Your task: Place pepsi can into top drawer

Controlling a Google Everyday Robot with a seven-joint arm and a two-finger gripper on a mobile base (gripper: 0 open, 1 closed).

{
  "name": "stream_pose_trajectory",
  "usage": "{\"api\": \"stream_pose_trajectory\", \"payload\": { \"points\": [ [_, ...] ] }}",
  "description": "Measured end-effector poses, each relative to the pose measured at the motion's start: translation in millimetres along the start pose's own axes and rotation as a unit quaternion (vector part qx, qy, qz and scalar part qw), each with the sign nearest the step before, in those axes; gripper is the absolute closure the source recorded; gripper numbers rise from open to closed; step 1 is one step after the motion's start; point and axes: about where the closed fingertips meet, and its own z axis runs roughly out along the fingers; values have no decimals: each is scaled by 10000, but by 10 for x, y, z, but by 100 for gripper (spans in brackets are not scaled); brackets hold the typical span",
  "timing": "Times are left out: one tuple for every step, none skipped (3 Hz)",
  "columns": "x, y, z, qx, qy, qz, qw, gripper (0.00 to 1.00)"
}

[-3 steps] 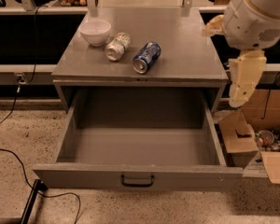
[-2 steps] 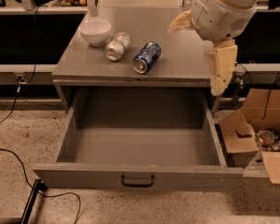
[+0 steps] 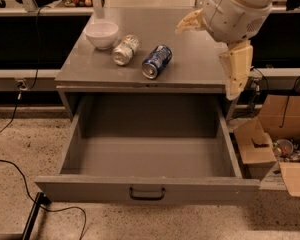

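The pepsi can point(image 3: 156, 61), dark blue with a silver end, lies on its side on the grey cabinet top point(image 3: 195, 69), near the front edge. The top drawer point(image 3: 90, 188) is pulled wide open below it and is empty inside; its dark pull handle point(image 3: 147, 193) is at the centre of the front panel. My gripper point(image 3: 206, 62) hangs over the right part of the cabinet top, to the right of the can and apart from it. Its two cream fingers point(image 3: 236, 69) are spread open and hold nothing.
A pale green-and-white can point(image 3: 125, 49) lies just left of the pepsi can, and a white bowl point(image 3: 101, 34) stands behind it. An open cardboard box point(image 3: 285, 154) sits on the floor at the right of the drawer. A black cable point(image 3: 10, 169) runs over the floor at the left.
My arm has swung left from beside the cabinet to above its right part, closer to the pepsi can. The cans, bowl and drawer have not moved.
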Motion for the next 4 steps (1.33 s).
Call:
{"api": "stream_pose_trajectory", "payload": {
  "points": [
    [27, -113, 77, -37, 27, -444, 9990, 0],
    [185, -492, 333, -145, -38, -1356, 9906, 0],
    [243, -883, 512, 172, -428, -2154, 9754, 0],
    [271, -1025, 491, 415, -437, -2592, 9639, 0]
  ]
}}
